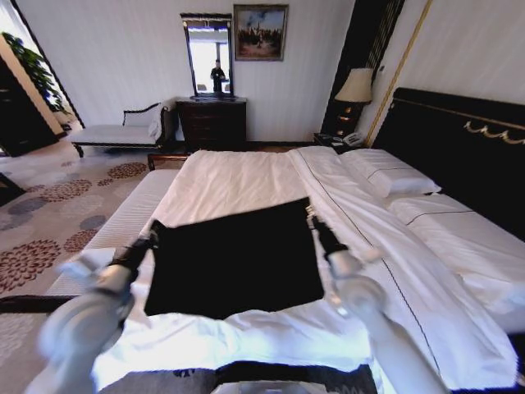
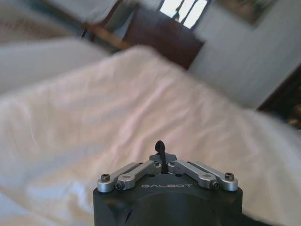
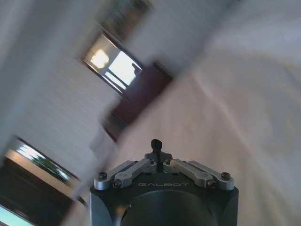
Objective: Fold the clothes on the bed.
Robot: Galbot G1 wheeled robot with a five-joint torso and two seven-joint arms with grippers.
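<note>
Two corners pinched, nothing folded yet. Largest first: the bed (image 1: 238,168), white sheet running out ahead of both claws and lying beneath them, pillows (image 1: 394,176) well off beyond the right claw's outer side. Next, the black cloth (image 1: 238,258), stretched as one flat dark sheet between the two claws and trailing back from them toward the robot, near edge hanging over the bed. Looks like a single layer, no crease or doubled part visible. So, by judgement, early in the task: spread and gripped, with every fold left to make. Then the left claw (image 1: 153,232), clamped tight on the cloth's far left corner, a sliver of black poking up at its closed tip in the left wrist view. Arm reached forward and raised, forearm over the bed's near edge. Last, the right claw (image 1: 312,220), likewise closed on the far right corner, dark tip showing in the right wrist view. Arm extended forward, about level with its partner and well apart from it, holding the far edge taut.
</note>
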